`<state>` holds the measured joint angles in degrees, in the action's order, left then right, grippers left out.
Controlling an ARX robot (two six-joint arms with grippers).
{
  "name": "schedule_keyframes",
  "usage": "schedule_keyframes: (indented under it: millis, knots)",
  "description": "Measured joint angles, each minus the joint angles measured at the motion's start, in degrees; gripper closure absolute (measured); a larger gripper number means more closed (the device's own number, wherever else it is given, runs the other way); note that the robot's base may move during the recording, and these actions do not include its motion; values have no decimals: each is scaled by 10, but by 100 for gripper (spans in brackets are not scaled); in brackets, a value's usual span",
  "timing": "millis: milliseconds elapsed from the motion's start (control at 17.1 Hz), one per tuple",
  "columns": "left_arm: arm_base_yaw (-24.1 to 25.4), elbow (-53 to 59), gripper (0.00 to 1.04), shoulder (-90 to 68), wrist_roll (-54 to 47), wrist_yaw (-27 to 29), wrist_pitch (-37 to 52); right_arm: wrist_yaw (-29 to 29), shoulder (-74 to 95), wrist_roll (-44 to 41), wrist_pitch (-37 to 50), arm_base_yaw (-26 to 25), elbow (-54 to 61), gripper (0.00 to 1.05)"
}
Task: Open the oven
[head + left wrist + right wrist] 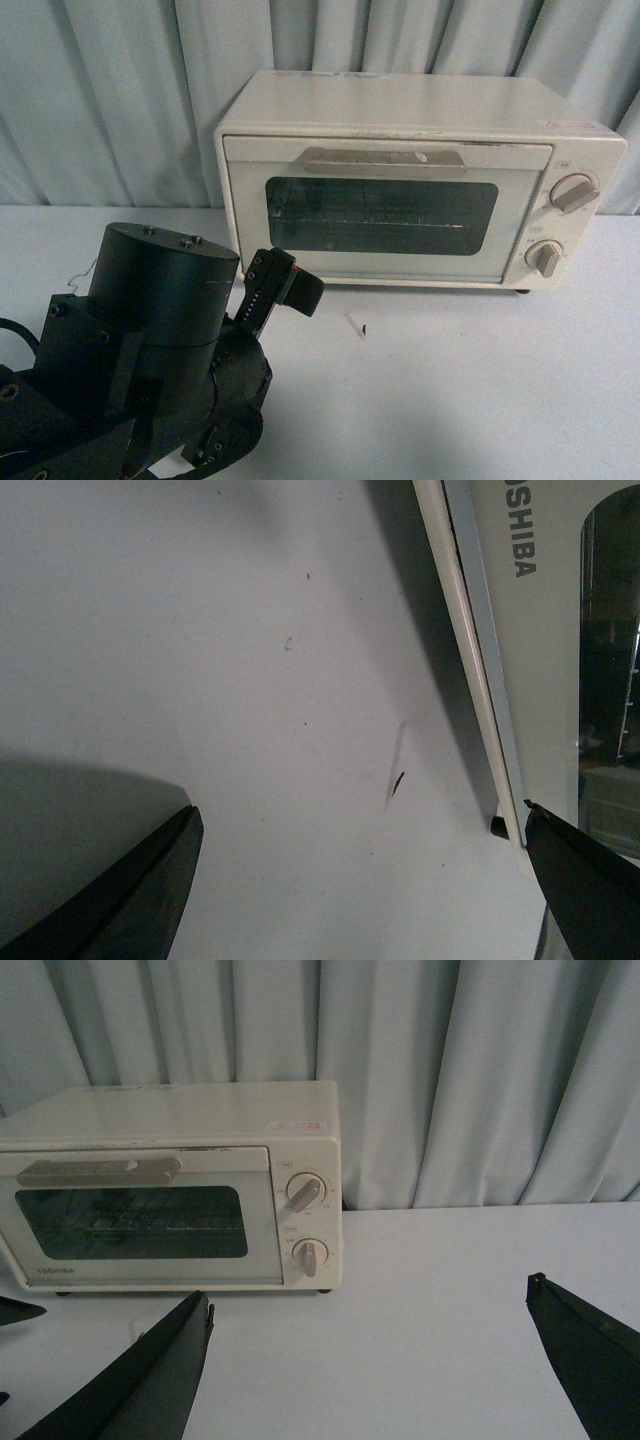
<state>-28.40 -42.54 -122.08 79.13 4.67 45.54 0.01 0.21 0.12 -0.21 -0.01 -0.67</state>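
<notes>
The cream-white oven [400,190] stands at the back of the white table, its glass door shut and its bar handle [385,160] across the top of the door. Two beige knobs [575,192] sit on its right side. My left gripper [360,810] is open and empty, low over the table near the oven's lower left corner [540,680]. One of its fingers [300,290] shows in the front view. My right gripper [370,1290] is open and empty, well in front of the oven [170,1190] and to its right. It is out of the front view.
A pale curtain [120,90] hangs behind the table. A small scrap or dark mark [357,326] lies on the table [480,400] in front of the oven. My bulky left arm [150,340] fills the lower left.
</notes>
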Motion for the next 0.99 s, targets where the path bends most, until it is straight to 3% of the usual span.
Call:
schedule_keyframes:
  millis: [643, 701, 760, 818, 877, 994]
  knots:
    - [0, 0, 7, 0, 0, 0, 0, 12, 3, 8, -14, 3, -2, 6]
    - [0, 0, 7, 0, 0, 0, 0, 144, 68, 79, -116, 66, -42, 6]
    - [0, 0, 7, 0, 0, 0, 0, 240, 144, 148, -149, 116, -61, 6]
    - [-1, 0, 7, 0, 0, -1, 0, 311, 200, 205, -101, 115, -49, 6]
    - [-2, 0, 7, 0, 0, 0, 0, 327, 261, 219, -19, 65, -46, 15]
    - [-2, 0, 7, 0, 0, 0, 0, 268, 408, 177, 161, -9, -62, 35]
